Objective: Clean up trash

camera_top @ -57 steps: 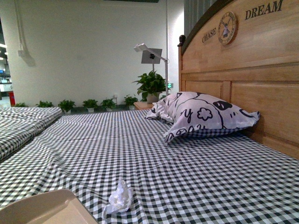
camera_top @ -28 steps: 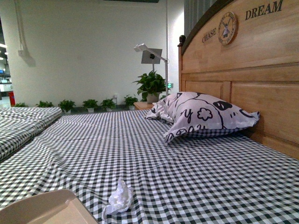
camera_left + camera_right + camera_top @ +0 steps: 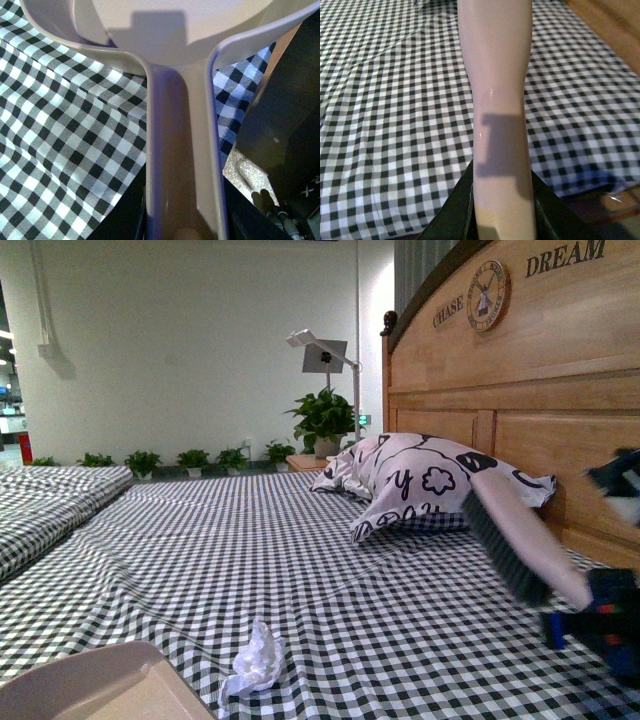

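Lower left of the front frame: beige dustpan [image 3: 95, 685] pinched by the left claw [image 3: 182, 220], crumpled white trash [image 3: 252, 661] just right on the checkered bed [image 3: 330, 580]; far right, brush [image 3: 510, 530] pinched by the right claw [image 3: 502, 220].

Our right gripper [image 3: 600, 605] hangs low at the front view's right edge, clamped on a brush handle [image 3: 500, 125]. Our left gripper [image 3: 182, 230] grips the dustpan handle [image 3: 182, 150].

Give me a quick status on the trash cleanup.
Left gripper shut on dustpan. Right gripper shut on brush. Tissue wad on bedsheet beside dustpan. Nothing blocking it.
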Controlling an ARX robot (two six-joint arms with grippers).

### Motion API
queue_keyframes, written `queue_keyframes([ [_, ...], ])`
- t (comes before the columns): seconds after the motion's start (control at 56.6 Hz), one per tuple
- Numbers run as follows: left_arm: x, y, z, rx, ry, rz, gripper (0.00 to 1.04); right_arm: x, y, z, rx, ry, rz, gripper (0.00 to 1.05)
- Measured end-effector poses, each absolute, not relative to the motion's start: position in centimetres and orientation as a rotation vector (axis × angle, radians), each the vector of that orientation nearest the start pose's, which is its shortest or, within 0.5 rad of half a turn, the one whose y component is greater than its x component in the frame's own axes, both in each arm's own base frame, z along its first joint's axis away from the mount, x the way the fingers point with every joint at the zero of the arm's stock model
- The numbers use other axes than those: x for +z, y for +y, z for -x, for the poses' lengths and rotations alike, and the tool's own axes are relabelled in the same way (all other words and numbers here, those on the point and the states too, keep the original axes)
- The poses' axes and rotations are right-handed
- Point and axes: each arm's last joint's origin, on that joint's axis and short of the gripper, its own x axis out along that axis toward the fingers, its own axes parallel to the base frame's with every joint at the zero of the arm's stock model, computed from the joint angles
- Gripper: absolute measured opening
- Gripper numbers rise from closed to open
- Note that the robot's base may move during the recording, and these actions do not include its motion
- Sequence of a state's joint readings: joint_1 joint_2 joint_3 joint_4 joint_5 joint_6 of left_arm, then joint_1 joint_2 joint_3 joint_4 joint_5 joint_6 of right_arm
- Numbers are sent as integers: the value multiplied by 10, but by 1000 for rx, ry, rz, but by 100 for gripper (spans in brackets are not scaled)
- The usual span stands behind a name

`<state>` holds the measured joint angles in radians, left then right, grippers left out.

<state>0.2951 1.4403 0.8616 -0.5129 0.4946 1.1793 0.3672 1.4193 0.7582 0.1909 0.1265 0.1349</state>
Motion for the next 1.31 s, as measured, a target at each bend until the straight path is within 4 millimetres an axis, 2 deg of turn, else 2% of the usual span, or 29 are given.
queue_keyframes([
  [0.159,199,64,-259,-719,747,-655,26,199,142,-302,295,542,23,20],
  [0.389,199,64,-259,-720,747,-656,26,179,185,-315,368,581,79,20],
  [0.653,199,64,-259,-720,747,-657,26,162,209,-333,356,622,131,20],
  [0.795,199,64,-259,-720,747,-657,26,156,221,-335,401,670,172,20],
  [0.936,199,64,-259,-720,747,-657,26,161,239,-329,556,716,187,20],
  [1.042,199,64,-259,-720,747,-657,26,171,242,-320,723,739,162,20],
  [1.201,199,64,-259,-720,747,-657,26,199,234,-306,933,728,92,20],
  [1.307,199,64,-259,-720,747,-657,26,220,221,-303,954,690,75,20],
])
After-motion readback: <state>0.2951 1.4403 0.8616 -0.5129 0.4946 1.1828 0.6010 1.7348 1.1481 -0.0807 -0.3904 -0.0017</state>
